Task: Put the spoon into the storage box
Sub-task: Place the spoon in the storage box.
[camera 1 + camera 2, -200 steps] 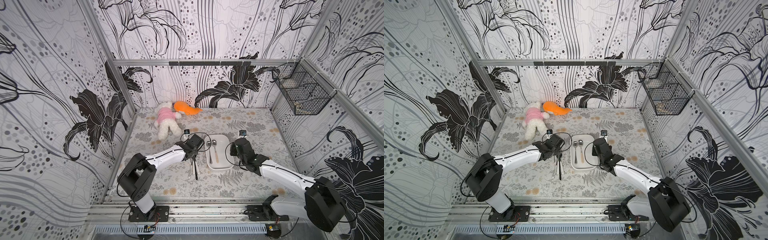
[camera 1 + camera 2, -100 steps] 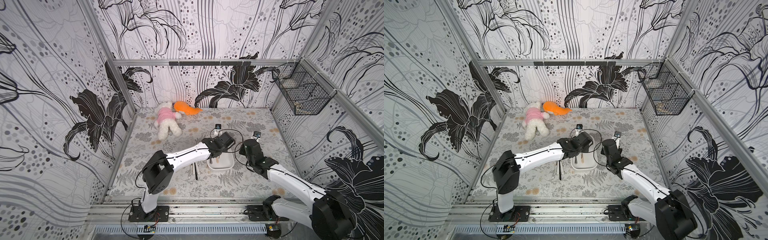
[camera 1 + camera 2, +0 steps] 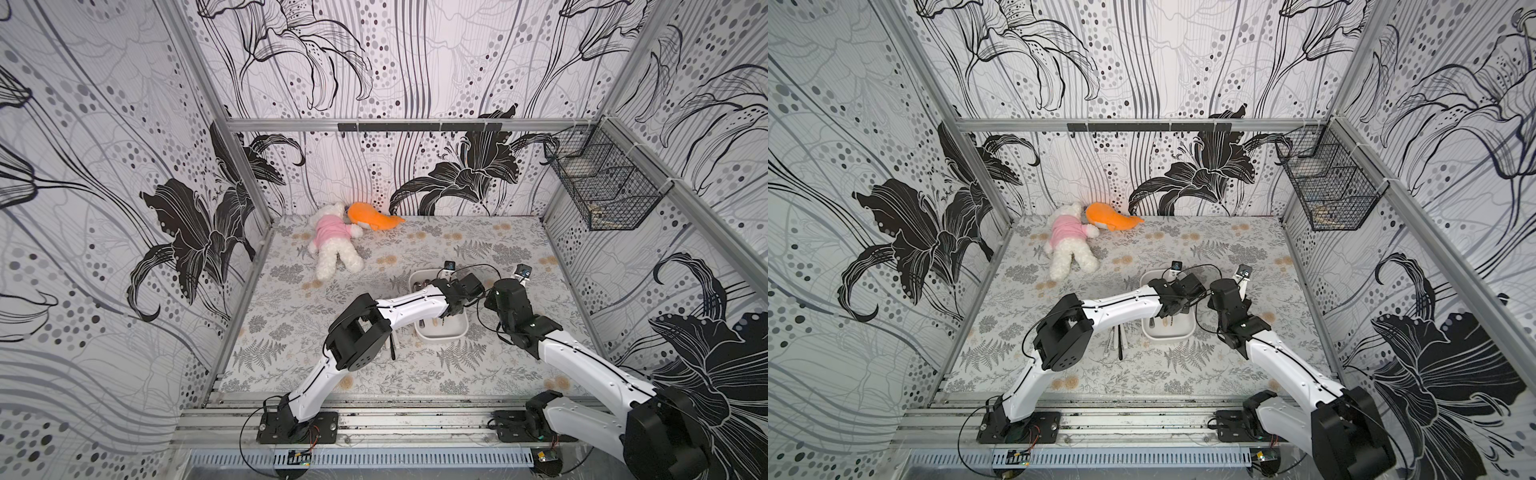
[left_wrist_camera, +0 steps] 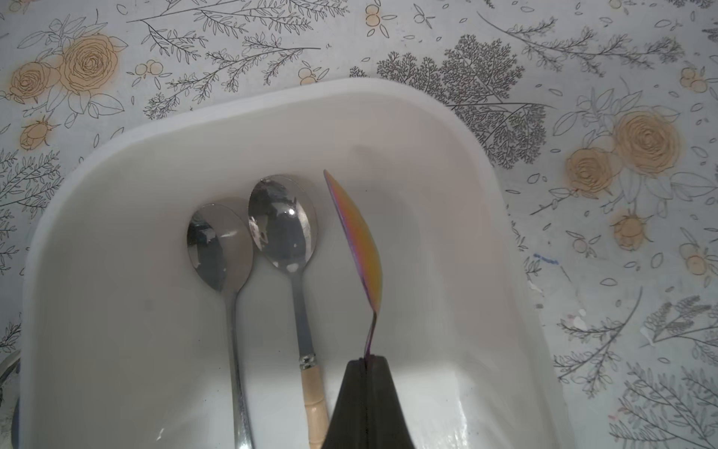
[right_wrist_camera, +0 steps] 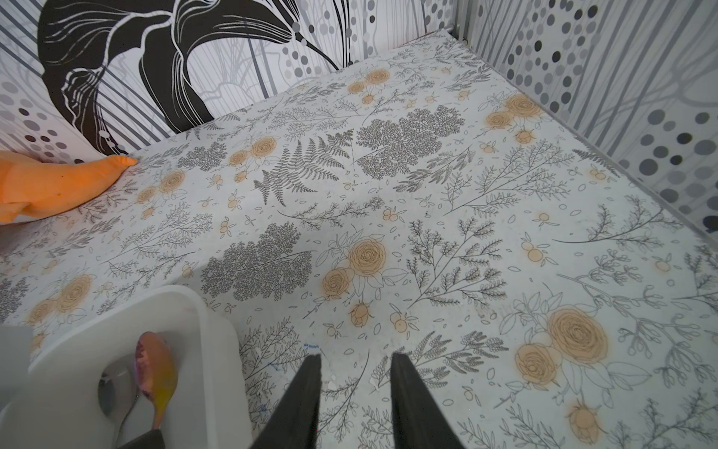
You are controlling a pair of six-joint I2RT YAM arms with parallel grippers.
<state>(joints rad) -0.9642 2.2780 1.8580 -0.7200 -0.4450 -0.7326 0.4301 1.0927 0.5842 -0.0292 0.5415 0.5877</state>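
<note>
Where spoon hangs — steel spoons beside.

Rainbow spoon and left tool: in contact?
Touching. The left wrist view shows the left tool shut on the handle of the rainbow spoon, held over the storage box.

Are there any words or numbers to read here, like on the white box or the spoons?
No readable text anywhere.
The storage box, the rainbow spoon and the two silver spoons are plain.
A tiny blue scribble on the tablecloth is too faint to read.
</note>
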